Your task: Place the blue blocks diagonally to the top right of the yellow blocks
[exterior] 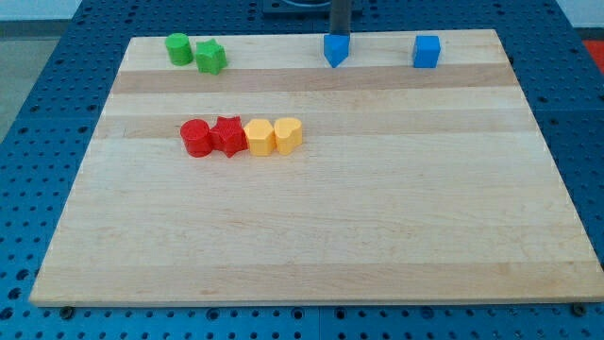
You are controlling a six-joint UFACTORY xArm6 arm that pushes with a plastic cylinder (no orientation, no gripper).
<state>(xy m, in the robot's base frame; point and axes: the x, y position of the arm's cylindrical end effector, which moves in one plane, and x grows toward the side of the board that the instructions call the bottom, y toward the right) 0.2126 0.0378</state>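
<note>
camera view: a pale wooden board (311, 236) lies on a blue perforated table (38, 85). my rod comes down from the view's top edge, and my tip (339, 36) sits right at the top of a blue block (335, 50) of wedge-like, pointed shape, touching it or just behind it; i cannot tell which. there are no jaws here to open or close, only the bare rod, and it has hold of nothing

a second blue block, a cube (427, 51), stands to the view's right of the first, well apart from it, near the board's top edge. both blue blocks lie up and to the view's right of the yellow ones

the yellow blocks sit left of the board's middle: a rounded yellow block (259, 138) and a yellow block with flat sides (288, 135), touching each other. they close a row of four; to their left come a red star-like block (227, 136) and a red cylinder (196, 138), each touching the next

at the board's top left a green cylinder (177, 48) and a green star-like block (210, 58) stand just beside each other
</note>
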